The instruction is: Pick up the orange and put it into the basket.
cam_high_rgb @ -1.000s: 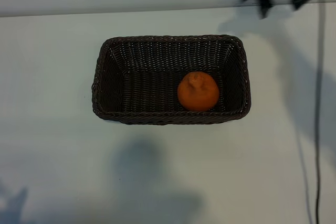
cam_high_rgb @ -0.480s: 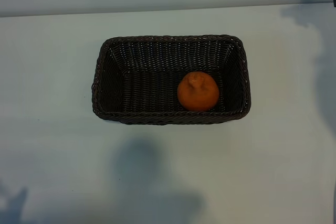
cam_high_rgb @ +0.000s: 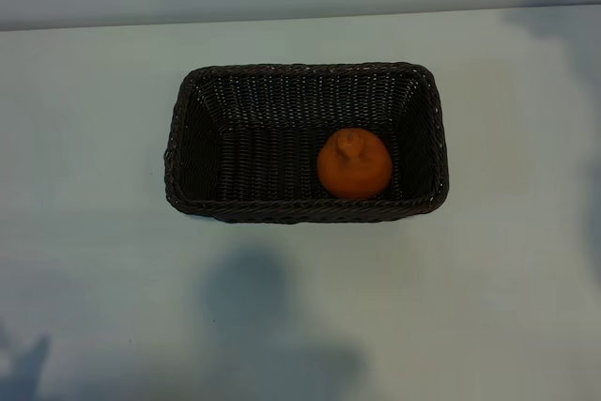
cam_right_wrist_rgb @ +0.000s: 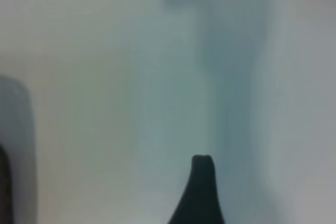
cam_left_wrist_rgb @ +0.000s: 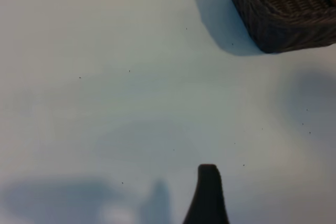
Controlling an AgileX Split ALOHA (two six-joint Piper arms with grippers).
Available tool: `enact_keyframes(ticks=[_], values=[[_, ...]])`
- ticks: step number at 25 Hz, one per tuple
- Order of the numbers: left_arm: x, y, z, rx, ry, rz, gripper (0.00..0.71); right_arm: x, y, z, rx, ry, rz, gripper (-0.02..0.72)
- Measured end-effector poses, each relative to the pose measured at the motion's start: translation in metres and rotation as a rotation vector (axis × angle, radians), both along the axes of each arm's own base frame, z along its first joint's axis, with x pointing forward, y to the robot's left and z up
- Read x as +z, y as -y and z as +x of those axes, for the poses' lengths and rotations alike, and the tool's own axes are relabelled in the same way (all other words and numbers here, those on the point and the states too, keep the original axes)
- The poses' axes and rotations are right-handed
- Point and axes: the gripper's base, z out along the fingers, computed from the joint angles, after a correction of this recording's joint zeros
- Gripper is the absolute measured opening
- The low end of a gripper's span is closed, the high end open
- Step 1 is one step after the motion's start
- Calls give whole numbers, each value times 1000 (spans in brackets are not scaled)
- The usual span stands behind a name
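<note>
The orange (cam_high_rgb: pixel 354 163) rests inside the dark woven basket (cam_high_rgb: pixel 188 138), in its right half near the front wall, knob upward. Neither arm appears in the exterior view. In the left wrist view a corner of the basket (cam_left_wrist_rgb: pixel 283 19) lies well away from my left gripper, of which only one dark fingertip (cam_left_wrist_rgb: pixel 208 179) shows, over bare table. Only a single dark fingertip (cam_right_wrist_rgb: pixel 202 167) of my right gripper shows in the right wrist view, also over bare table. Both grippers stand open with nothing in them.
The pale table (cam_high_rgb: pixel 94 279) surrounds the basket on all sides, and its far edge (cam_high_rgb: pixel 282 18) runs behind the basket. Soft shadows (cam_high_rgb: pixel 254 298) lie on the table in front of the basket.
The right arm, seen dark at the upper right of the exterior view a second ago, has drawn off to the right and out of view. Orange and basket have not moved.
</note>
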Motion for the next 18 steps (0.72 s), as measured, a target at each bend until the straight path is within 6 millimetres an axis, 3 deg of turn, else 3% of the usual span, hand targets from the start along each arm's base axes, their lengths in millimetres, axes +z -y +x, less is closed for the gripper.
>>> enact_keyframes(ticks=[6, 10, 13, 14, 18], values=[[0, 0, 0, 1, 0, -1, 592, 53, -14, -78, 4, 150, -6, 593], [0, 0, 0, 1, 0, -1, 592, 81, -25, -147, 6, 276, -23, 593], [0, 0, 0, 1, 0, -1, 592, 90, -33, -205, 6, 379, -41, 593], [0, 0, 0, 1, 0, -1, 592, 93, -38, -233, 6, 436, -51, 593], [0, 0, 0, 1, 0, -1, 592, 84, -49, -308, -1, 573, -72, 593]])
